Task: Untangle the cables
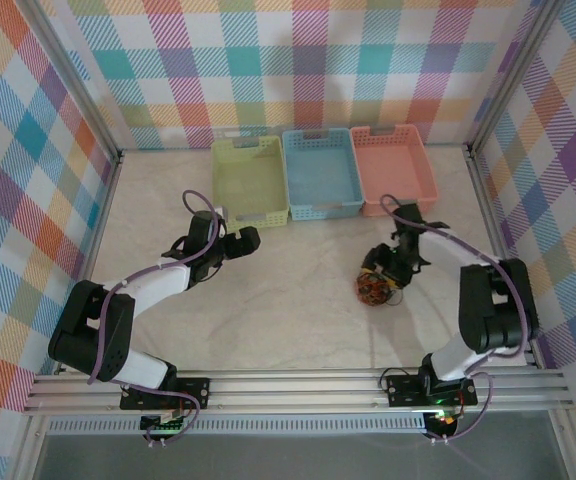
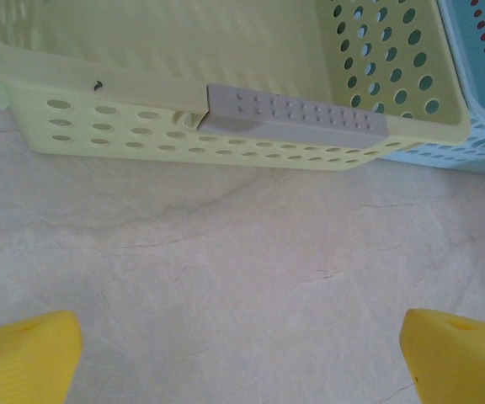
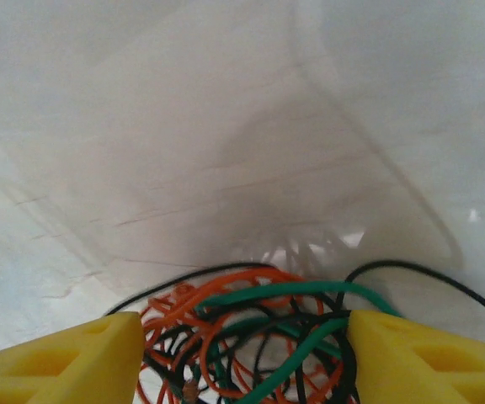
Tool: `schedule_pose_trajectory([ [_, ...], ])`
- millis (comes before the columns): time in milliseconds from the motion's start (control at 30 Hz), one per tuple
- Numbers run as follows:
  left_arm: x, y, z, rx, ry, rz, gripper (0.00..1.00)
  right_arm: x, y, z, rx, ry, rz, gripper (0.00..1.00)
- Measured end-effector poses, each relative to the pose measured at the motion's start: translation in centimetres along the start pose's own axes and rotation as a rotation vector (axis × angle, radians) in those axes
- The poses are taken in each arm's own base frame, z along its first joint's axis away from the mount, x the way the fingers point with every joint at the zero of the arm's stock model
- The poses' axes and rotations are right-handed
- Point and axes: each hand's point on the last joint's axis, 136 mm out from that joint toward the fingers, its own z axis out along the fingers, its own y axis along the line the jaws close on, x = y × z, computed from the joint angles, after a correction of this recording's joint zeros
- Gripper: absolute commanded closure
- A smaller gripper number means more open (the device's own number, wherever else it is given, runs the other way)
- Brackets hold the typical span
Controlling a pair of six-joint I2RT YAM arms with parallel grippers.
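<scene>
Yellow fingers of the right tool (image 3: 247, 341) stand apart, straddling the cables (image 3: 234, 303), a knot of orange, black and green wire held between them (image 3: 183, 126) in front of the pink basket (image 1: 393, 170). It looks light, soft, snag-prone: pinch one outer loop, not the core. The left tool (image 2: 242, 353), well left of that basket, gapes empty.

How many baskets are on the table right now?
3, in a row at the far edge: yellow-green basket left, blue basket middle, pink basket right.
</scene>
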Motion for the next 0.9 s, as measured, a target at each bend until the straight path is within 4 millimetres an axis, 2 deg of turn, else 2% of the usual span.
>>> schedule_pose_trajectory([
  [167,0.0,0.0,0.0,0.000,0.000,0.000,0.03,0.8,7.3,2.3,-0.072,0.027,-0.111,0.37],
  [367,0.0,0.0,0.0,0.000,-0.001,0.000,0.03,0.3,16.1,4.6,-0.177,0.032,-0.189,0.41],
  [400,0.0,0.0,0.0,0.000,-0.001,0.000,0.03,0.2,17.4,4.7,-0.191,0.027,-0.208,0.41],
  [500,-0.1,0.0,0.0,0.001,-0.002,0.000,0.03,0.1,19.6,4.1,-0.218,0.000,-0.258,0.40],
  [600,-0.1,0.0,0.0,0.001,-0.002,0.000,0.03,-0.3,19.7,2.0,-0.200,-0.065,-0.306,0.35],
  [700,0.0,0.0,0.0,0.001,-0.002,0.000,0.03,-1.2,18.3,-2.0,-0.160,-0.170,-0.335,0.31],
  [800,0.0,0.0,0.0,0.001,-0.001,0.000,0.03,-1.9,14.6,-6.0,-0.148,-0.254,-0.301,0.29],
  [867,0.0,-0.1,0.0,0.001,-0.001,0.000,0.04,-2.3,10.8,-7.2,-0.120,-0.274,-0.235,0.29],
  [900,0.0,-0.1,0.0,0.001,-0.001,0.000,0.04,-2.3,9.2,-7.0,-0.099,-0.268,-0.206,0.29],
])
